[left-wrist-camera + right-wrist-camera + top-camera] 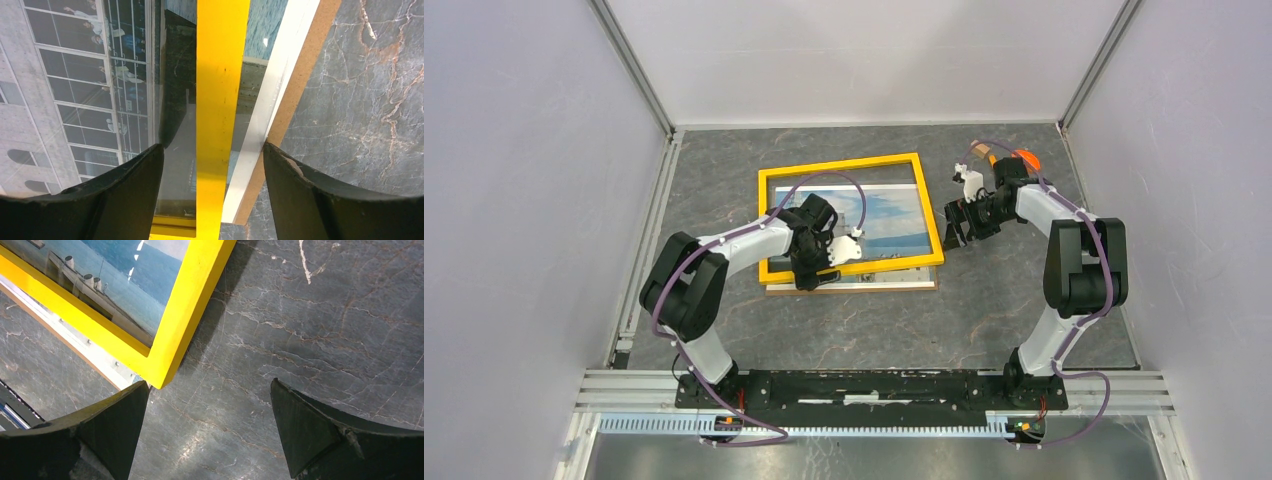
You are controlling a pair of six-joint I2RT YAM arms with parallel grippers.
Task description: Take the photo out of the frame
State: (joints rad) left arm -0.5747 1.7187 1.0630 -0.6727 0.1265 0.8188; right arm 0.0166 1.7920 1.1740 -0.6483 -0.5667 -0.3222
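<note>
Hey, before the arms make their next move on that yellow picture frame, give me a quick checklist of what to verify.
1. Left tool open: ok, jaws straddle the yellow frame's near rail.
2. Right tool open: ok, over bare table beside the frame's corner.
3. Frame clear of the photo: not ok, it overlaps most of it.
4. Photo's near edge exposed: ok, it sticks out with the backing board.
5. Photo loose from backing board: cannot tell.

Lab robot cell: white walls (524,180), aluminium rails (624,385)
</note>
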